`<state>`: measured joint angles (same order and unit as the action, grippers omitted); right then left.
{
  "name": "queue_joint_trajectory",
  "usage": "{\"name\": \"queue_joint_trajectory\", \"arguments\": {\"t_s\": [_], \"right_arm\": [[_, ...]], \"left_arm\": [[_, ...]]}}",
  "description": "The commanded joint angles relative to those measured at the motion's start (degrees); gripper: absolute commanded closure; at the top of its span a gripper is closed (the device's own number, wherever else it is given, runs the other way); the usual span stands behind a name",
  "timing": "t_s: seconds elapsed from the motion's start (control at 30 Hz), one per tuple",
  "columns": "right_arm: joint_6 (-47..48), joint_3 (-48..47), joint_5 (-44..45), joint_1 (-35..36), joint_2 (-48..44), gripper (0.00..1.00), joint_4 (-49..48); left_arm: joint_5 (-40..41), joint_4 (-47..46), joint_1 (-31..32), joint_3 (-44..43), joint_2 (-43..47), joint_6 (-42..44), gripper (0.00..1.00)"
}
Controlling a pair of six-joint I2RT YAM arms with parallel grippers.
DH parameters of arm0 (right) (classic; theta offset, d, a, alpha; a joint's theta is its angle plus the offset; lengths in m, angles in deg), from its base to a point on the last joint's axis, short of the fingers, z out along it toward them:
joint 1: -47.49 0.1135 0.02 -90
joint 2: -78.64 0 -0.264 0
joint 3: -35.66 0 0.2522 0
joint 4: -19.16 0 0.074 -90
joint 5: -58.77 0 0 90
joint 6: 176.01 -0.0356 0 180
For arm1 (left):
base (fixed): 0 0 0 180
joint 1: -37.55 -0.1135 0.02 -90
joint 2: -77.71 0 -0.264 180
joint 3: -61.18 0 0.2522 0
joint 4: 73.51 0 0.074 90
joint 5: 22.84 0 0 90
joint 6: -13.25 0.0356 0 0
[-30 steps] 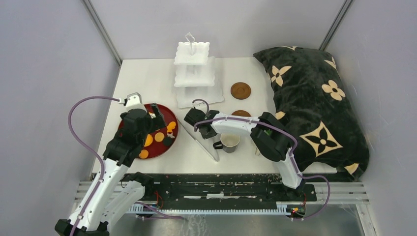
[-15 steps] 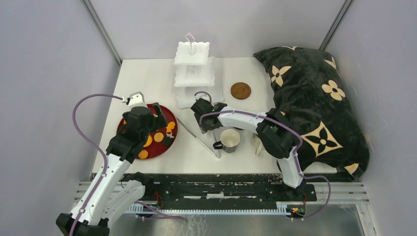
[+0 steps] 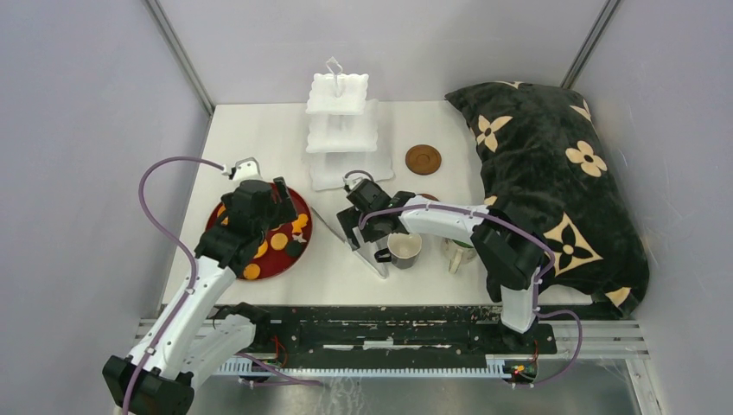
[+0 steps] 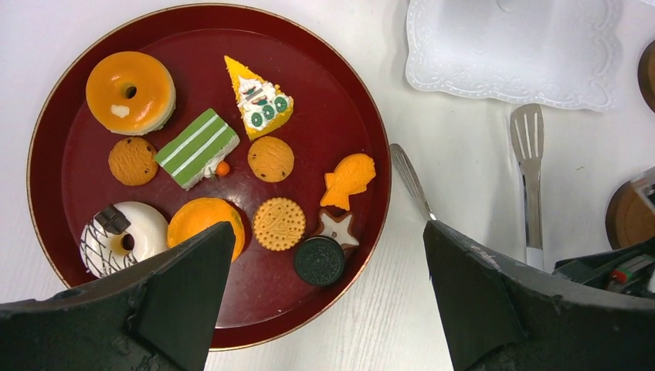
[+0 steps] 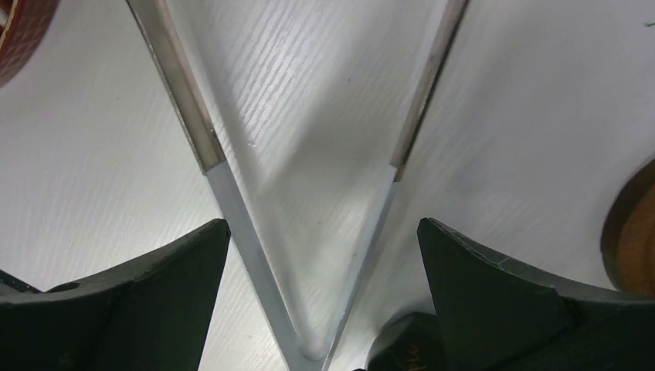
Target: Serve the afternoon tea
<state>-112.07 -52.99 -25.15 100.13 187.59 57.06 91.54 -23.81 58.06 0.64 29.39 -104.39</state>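
The sweets lie on the dark red tray (image 4: 363, 124): an orange donut (image 4: 130, 91), the green striped cake (image 4: 197, 148), round biscuits (image 4: 279, 223) and the star cookie (image 4: 337, 228). My left gripper (image 4: 326, 236) hangs open above the tray's right side, holding nothing. The white three-tier stand (image 3: 341, 130) is at the back. One mug (image 3: 404, 249) stands near the front, a second mug (image 3: 458, 255) beside it. A brown coaster (image 3: 423, 159) lies right of the stand. My right gripper (image 5: 322, 228) is open low over the metal tongs (image 5: 224, 193), straddling their hinge end.
A big dark flowered cushion (image 3: 553, 181) fills the table's right side. The tongs (image 3: 367, 264) lie between the tray and the first mug, whose dark handle (image 5: 402, 344) sits close to my right fingers. Another coaster (image 5: 633, 232) shows at the right wrist view's edge.
My right gripper went from shut to wide open and came back down over the tongs' hinge end. My left arm shifted slightly farther over the tray.
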Motion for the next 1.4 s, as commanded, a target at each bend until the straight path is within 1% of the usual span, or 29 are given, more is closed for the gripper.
{"name": "queue_joint_trajectory", "arguments": {"t_s": [0.0, 0.1, 0.23, 0.4, 0.43, 0.47, 0.53, 0.6, 0.77, 0.93, 1.0, 1.07, 1.2, 1.27, 1.37], "right_arm": [[1.4, -1.8, -2.3, 1.3, 1.8, 0.01, -0.8], [2.7, -2.0, -0.7, 2.3, 3.4, 0.01, -0.2], [3.6, -2.9, 3.1, 3.6, 4.7, 0.01, 0.4], [1.5, -2.9, 7.0, 3.7, 6.2, 0.00, -1.0], [0.7, -2.8, 7.8, 3.6, 6.5, 0.02, -1.4], [-0.1, -2.7, 8.7, 3.6, 6.7, 0.05, -1.7], [-1.6, -2.5, 9.9, 3.7, 6.8, 0.18, -1.9], [-2.3, -2.0, 10.2, 3.6, 6.2, 0.26, -2.3], [-1.5, 0.0, 8.5, 3.7, 3.6, 0.39, -5.1], [-0.7, -0.1, 4.2, 3.9, 2.7, 0.48, -6.2], [-1.6, -0.7, 3.9, 4.3, 2.5, 0.59, -6.1], [-3.1, -1.5, 4.8, 5.0, 2.5, 0.68, -5.8], [-6.1, -2.9, 6.2, 5.9, 3.9, 0.71, -6.8], [-5.6, -3.3, 7.1, 6.9, 4.2, 0.73, -7.8], [-4.5, -5.4, 9.2, 8.0, 5.2, 0.73, -6.3]], "left_arm": [[1.6, -2.0, 0.3, -3.1, -0.5, -2.4, 0.01], [1.7, -2.2, 0.2, -3.3, -1.1, -2.1, 0.01], [-0.6, -2.3, 0.2, -4.0, -2.5, -1.8, 0.01], [-0.7, -2.3, 0.2, -4.2, -3.3, -2.5, 0.01], [-0.5, -2.3, 0.2, -4.2, -3.3, -2.5, 0.01], [-0.4, -2.3, 0.2, -4.4, -3.2, -2.5, 0.01], [-0.4, -2.3, 0.2, -4.5, -3.0, -2.2, 0.01], [-1.3, -2.0, 0.2, -4.9, -3.1, -2.0, 0.01], [-1.0, -1.1, 0.2, -5.2, -3.2, -1.9, 0.01], [-1.7, -0.6, 0.2, -5.0, -2.5, -2.2, 0.01], [-1.7, -0.2, 0.2, -4.6, -2.1, -2.3, 0.01], [-1.5, 0.3, 0.2, -4.6, -1.9, -2.4, 0.01], [-1.6, 1.9, 0.2, -4.9, -1.4, -2.1, 0.01], [-1.2, 3.0, 0.2, -5.3, -0.8, -2.1, 0.01], [-0.8, 3.4, 0.2, -5.3, 0.7, -2.0, 0.01]]}}
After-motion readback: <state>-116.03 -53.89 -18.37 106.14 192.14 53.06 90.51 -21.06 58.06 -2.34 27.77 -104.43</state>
